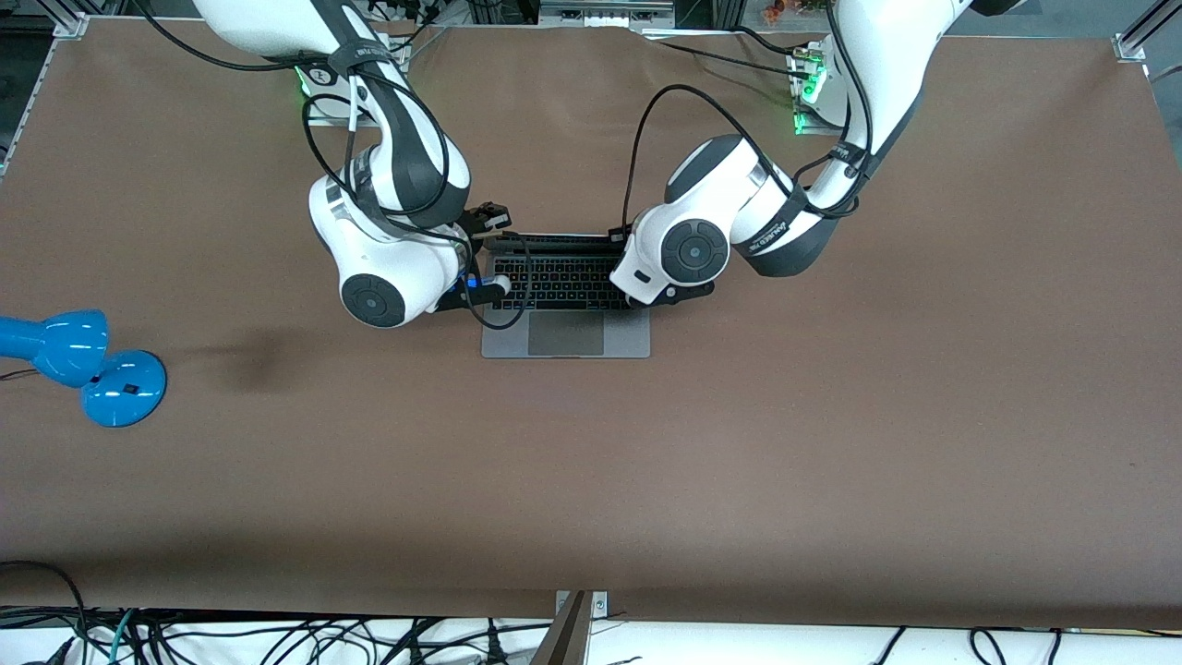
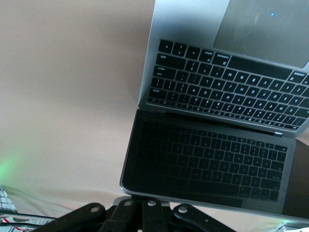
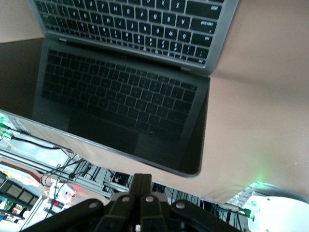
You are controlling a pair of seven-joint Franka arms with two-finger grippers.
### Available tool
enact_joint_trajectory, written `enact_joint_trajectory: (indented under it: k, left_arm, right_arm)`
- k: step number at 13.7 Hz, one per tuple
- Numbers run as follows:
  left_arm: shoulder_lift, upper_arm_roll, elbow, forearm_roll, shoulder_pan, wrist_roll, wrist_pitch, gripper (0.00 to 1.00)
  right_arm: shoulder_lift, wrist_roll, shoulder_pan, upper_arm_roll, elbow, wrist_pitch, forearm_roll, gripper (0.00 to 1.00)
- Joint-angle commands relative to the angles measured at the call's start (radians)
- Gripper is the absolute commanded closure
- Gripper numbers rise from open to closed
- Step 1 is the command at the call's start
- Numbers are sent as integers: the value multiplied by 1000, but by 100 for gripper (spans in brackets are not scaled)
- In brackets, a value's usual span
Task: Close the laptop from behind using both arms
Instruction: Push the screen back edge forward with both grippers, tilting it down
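Brown surface (image 1: 831, 443), laptop (image 1: 565, 344) standing open.
Hovering over lid edge: left pincer (image 2: 149, 205), right pincer (image 3: 141, 186), both pinched together; stiff, hinged, fragile screen, pushing at top corners.

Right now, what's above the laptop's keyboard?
Both shut grippers, the left gripper and the right gripper, hang over the open laptop, at its screen's top edge. The arms cover some keys.

Items counted on the table (image 1: 831, 443):

Laptop (image 1: 565, 344): one, open.

Arms: two, the right arm (image 1: 388, 185) and the left arm (image 1: 739, 212).

Grippers: two, one per arm, the left gripper (image 2: 147, 205) and the right gripper (image 3: 141, 186), each with jaws together.

Lamp (image 1: 78, 360): one, blue, on the right side of the table.
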Motion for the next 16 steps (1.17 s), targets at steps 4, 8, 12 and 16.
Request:
enact_joint_trajectory:
  k: [4,8,12,16]
  left_arm:
    - [61,10,73,52,-18,-23,-3,100]
    - [76,16,85,52,-18,-21,8,100]
    - [87,22,85,52,-18,-18,26,100]
    - [104,31,87,52,-18,-17,44,100]
  right_arm:
    - [39,4,-8,-1,66,12,-19,100]
    - [71,1,-23,-2,103,15,-31,100]
    - [99,1,-37,-2,136,15,-31,100]
    - [134,1,-40,-4,166,24,-33,100]
